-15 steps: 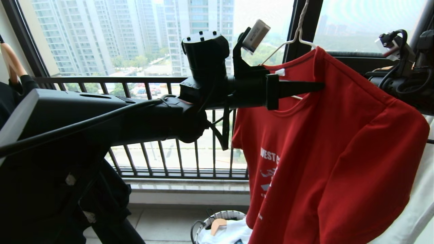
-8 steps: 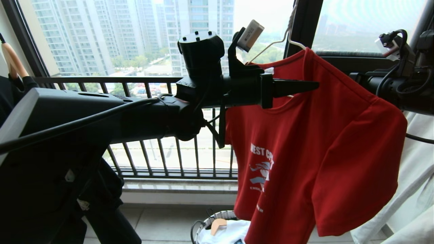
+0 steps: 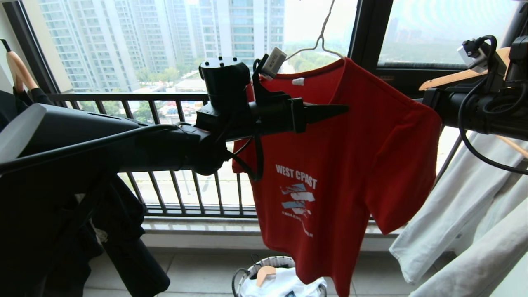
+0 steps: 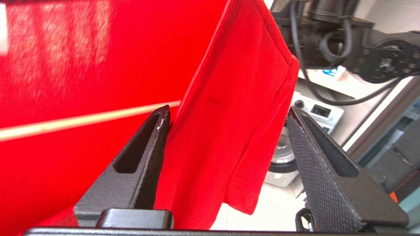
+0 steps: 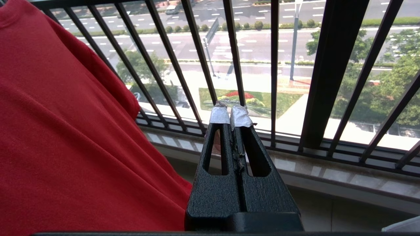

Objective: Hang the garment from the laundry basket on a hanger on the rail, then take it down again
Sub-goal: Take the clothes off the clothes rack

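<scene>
The left gripper [image 4: 226, 114] gapes wide, holding nothing, at frame centre beside the red "WEST COAST" T-shirt [image 3: 330, 165] hanging on its white wire hanger [image 3: 319, 39].

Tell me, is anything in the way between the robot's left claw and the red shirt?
Nothing visible. The left gripper is open right at the red T-shirt, and a fold of the cloth hangs between its fingers. The shirt hangs on the white wire hanger.

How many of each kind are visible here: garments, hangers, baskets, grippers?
Garments: 4 (red T-shirt, black clothing, pale trousers, white item in basket)
Hangers: 4 (wire, wooden)
Baskets: 1
Grippers: 2 (left, right)
Total: 11
</scene>
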